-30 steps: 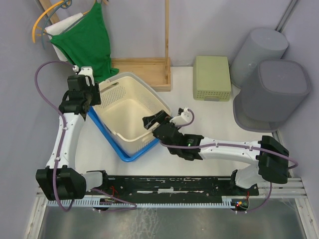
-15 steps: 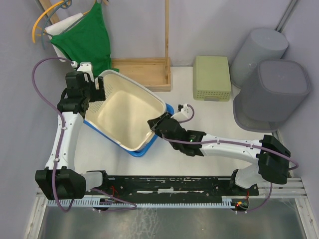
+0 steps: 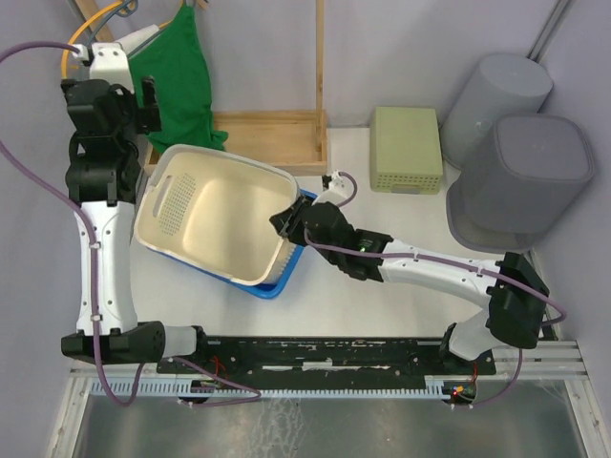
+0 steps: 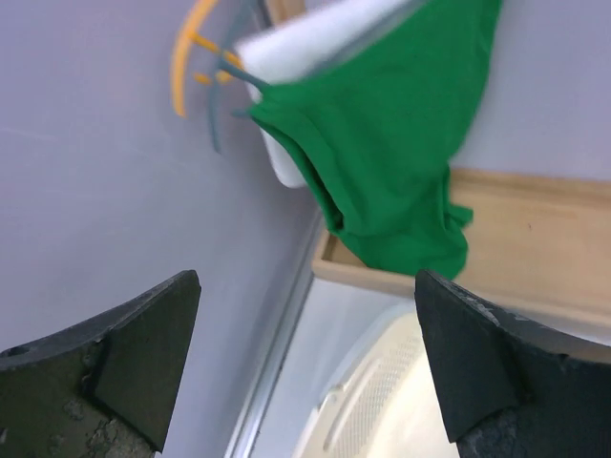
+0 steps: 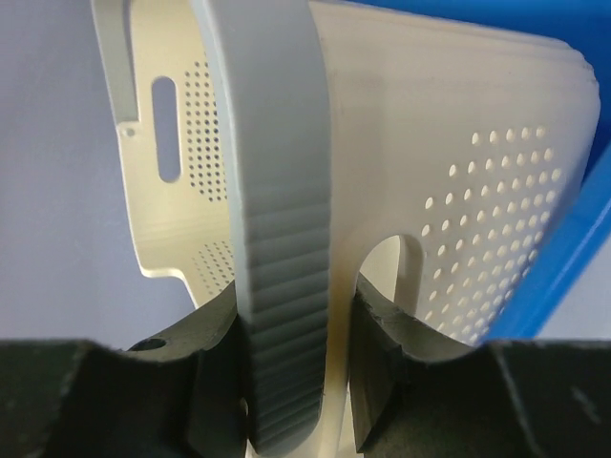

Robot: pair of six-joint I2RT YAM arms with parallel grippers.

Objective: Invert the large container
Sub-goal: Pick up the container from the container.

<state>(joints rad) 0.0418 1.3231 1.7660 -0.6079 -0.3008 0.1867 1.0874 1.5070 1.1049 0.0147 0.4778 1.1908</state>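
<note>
Your right claw pinches the ribbed rim of the large container; the cream, perforated tub leans tilted on its side over a blue tray on the desk; your left claw hangs spread, apart from it.

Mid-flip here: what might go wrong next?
Only the right pincer grips the tilted basket, at its rim; the left pincer is open and clear of it, so the basket may twist or slip out. The basket's lower edge lies over the blue tray, which might catch it or get dragged along.
</note>
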